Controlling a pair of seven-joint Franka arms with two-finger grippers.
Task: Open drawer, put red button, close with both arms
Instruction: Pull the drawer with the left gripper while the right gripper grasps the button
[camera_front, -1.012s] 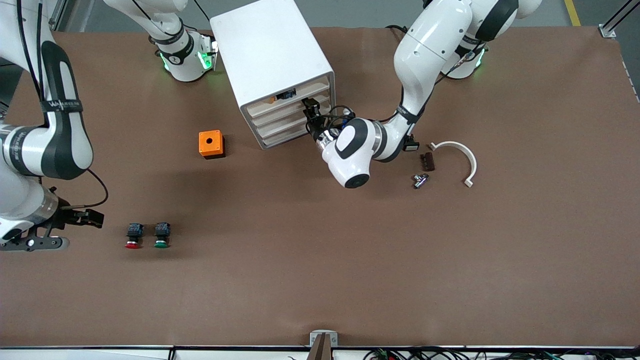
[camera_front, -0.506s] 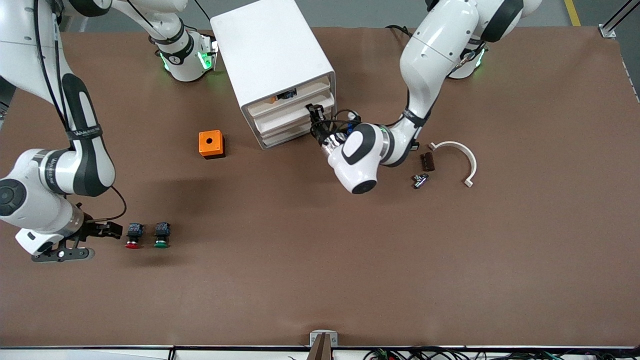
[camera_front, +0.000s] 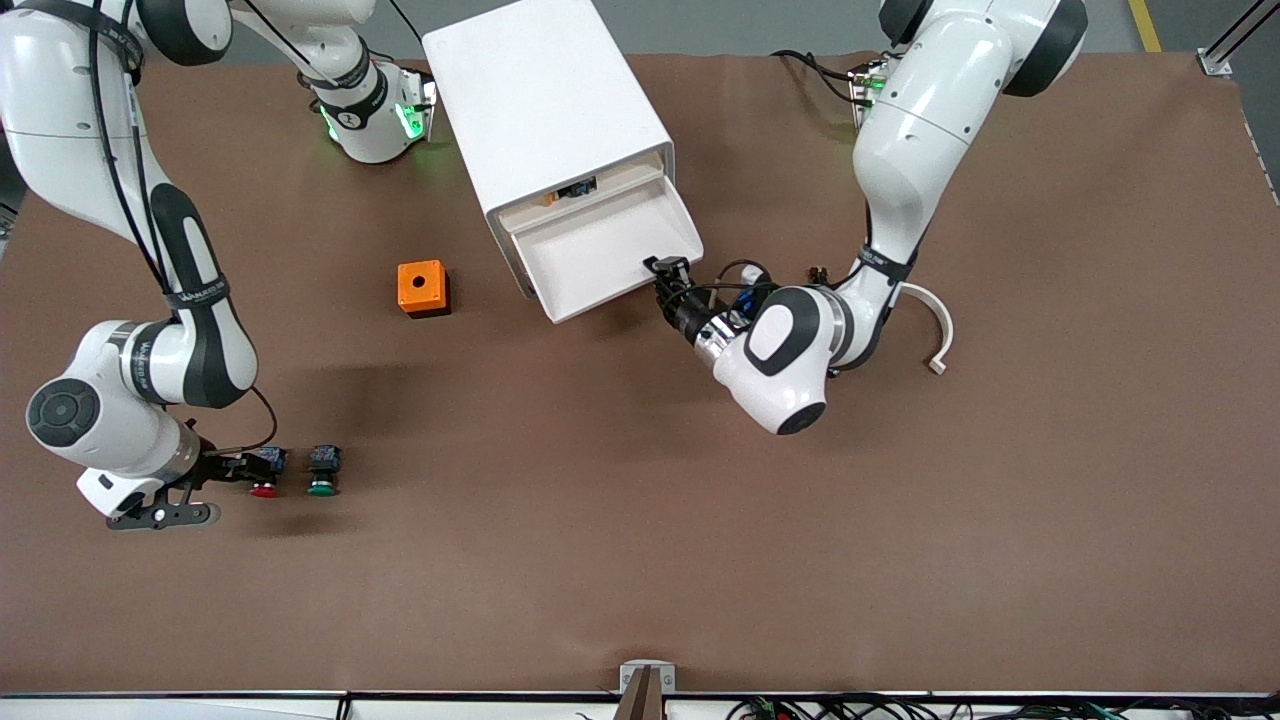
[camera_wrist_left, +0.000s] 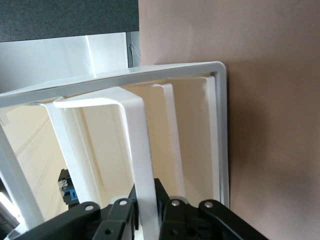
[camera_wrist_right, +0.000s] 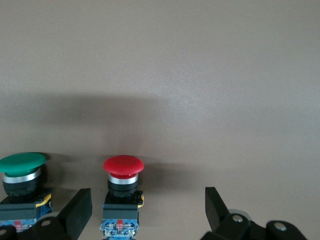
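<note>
The drawer (camera_front: 600, 250), second from the top of the white cabinet (camera_front: 540, 100), stands pulled out and its tray is bare. My left gripper (camera_front: 668, 268) is shut on the drawer's front lip (camera_wrist_left: 142, 150), which runs between the fingers of the left gripper (camera_wrist_left: 147, 200). The red button (camera_front: 265, 487) lies on the table toward the right arm's end, with the green button (camera_front: 322, 472) beside it. My right gripper (camera_front: 245, 466) is low over the red button (camera_wrist_right: 122, 172), open. The right gripper (camera_wrist_right: 148, 202) has its fingers still above the button, without touching it.
An orange box (camera_front: 421, 288) with a round hole sits beside the cabinet. A white curved piece (camera_front: 935, 320) lies by the left arm's elbow. The cabinet's top level (camera_front: 570, 190) holds small orange and black parts. The green button (camera_wrist_right: 20, 170) is close to one right finger.
My left gripper shut on the drawer's front lip and drew the drawer out toward the front camera. My right arm swung in and brought its open fingers down to above the red button.
</note>
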